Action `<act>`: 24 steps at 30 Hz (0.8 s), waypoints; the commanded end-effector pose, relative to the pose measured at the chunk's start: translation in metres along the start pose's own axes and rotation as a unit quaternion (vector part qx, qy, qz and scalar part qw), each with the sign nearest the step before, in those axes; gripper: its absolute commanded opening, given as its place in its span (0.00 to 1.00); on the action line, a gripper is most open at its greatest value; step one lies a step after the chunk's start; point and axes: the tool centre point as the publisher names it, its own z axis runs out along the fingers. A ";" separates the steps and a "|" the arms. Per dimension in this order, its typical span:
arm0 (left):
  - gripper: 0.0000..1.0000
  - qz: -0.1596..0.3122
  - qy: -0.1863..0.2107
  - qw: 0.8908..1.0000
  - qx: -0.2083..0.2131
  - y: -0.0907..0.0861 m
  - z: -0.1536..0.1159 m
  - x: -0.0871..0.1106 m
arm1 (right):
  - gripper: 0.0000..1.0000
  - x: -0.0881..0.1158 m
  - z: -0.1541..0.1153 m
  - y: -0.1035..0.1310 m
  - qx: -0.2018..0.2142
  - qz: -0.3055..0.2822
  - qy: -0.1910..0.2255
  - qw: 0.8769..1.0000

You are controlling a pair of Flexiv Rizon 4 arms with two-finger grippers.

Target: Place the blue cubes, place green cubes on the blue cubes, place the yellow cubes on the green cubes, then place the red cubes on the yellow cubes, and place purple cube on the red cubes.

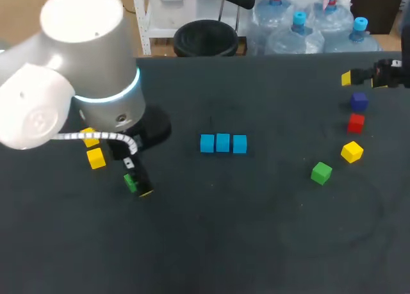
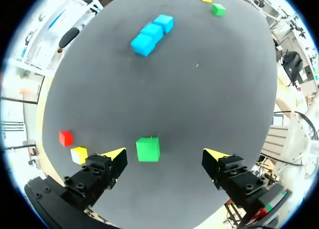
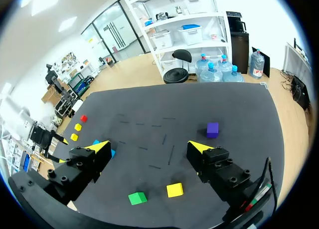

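Blue cubes [image 1: 222,143] sit in a row, well ahead of the left gripper [image 2: 165,156]; its fingers are spread, with a green cube [image 2: 148,149] on the table below them, ungripped; right gripper [image 3: 149,148] likewise spread, holding nothing; every upper layer not yet placed.

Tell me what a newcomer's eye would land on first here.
Three blue cubes sit in a tight row at the middle of the table. The left arm looms large at the head view's left, and the left pincer stands open with a green cube on the table below its fingers. Toward the right edge a purple cube, a red cube, a yellow cube and a second green cube lie scattered.
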 end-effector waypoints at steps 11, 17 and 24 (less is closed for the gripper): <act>1.00 0.007 0.003 1.000 0.022 0.009 0.027 0.002 | 1.00 0.000 -0.001 0.000 0.001 0.000 0.000 1.000; 1.00 0.006 0.008 1.000 0.025 0.014 0.035 0.000 | 1.00 0.000 -0.001 0.000 0.001 0.000 0.000 1.000; 0.62 0.003 0.013 1.000 0.028 0.018 0.040 -0.001 | 1.00 0.000 -0.001 0.000 0.001 0.000 0.000 1.000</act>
